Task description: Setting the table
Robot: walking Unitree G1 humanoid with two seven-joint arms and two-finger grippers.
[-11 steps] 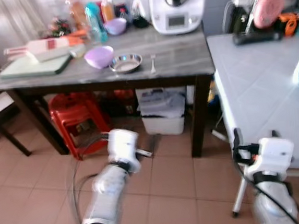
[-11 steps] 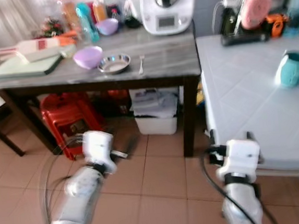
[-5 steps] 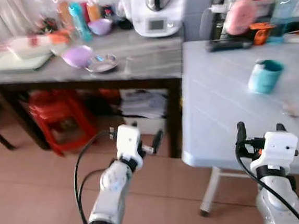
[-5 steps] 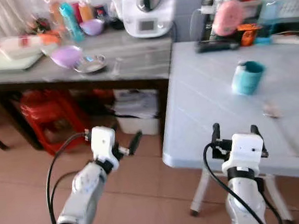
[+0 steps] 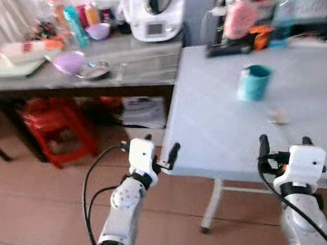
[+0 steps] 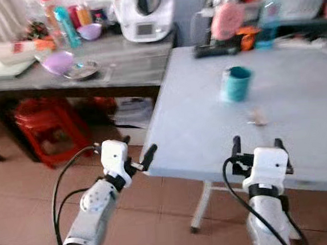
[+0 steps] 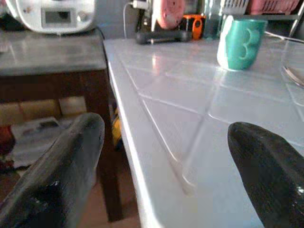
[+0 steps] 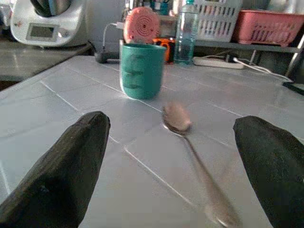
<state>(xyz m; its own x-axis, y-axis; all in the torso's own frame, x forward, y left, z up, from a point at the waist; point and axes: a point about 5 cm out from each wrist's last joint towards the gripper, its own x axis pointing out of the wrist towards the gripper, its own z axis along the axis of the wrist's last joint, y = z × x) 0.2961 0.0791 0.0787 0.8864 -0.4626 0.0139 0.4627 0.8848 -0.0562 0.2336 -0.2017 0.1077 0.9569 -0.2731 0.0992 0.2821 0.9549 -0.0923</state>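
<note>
A metal spoon (image 8: 190, 147) lay on the white tiled counter (image 5: 221, 123), just beside a teal cup (image 5: 253, 82) and nearer to the robot than the cup. Its long axis ran from the bowl, which pointed toward the cup, to the handle, which pointed back toward the right gripper (image 8: 171, 190). I judged the spoon light, stiff and slippery, and so flat that it should be taken across the middle of the handle. The cup looked hard and perhaps fragile; its wall was the place to hold. The jaws of the right gripper stood wide and empty. The left gripper (image 7: 161, 185) waited at the counter edge, its jaws also wide.
</note>
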